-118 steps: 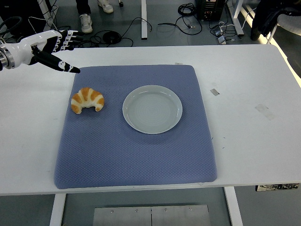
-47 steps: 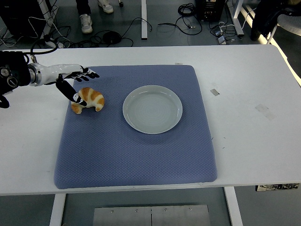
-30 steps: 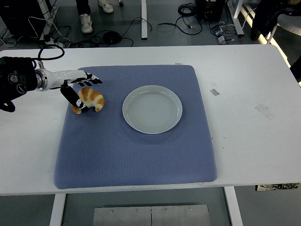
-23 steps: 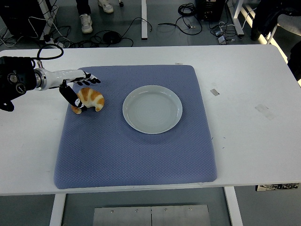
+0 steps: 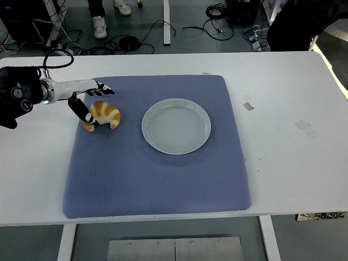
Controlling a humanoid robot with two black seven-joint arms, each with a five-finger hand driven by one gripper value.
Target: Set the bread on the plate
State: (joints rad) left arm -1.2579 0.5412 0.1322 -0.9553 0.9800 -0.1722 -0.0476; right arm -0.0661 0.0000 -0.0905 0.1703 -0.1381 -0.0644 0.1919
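Just one croissant, one plate

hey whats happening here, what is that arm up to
The robot's left hand is at the croissant on the left of the blue mat, its thumb against the bread's left end and its fingers spread above it. The croissant lies on the mat, not lifted. The white plate beside it is empty.

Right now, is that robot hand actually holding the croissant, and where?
Not yet. The left hand is open around the croissant's left end, thumb beside it, fingers spread above. It lies on the mat.
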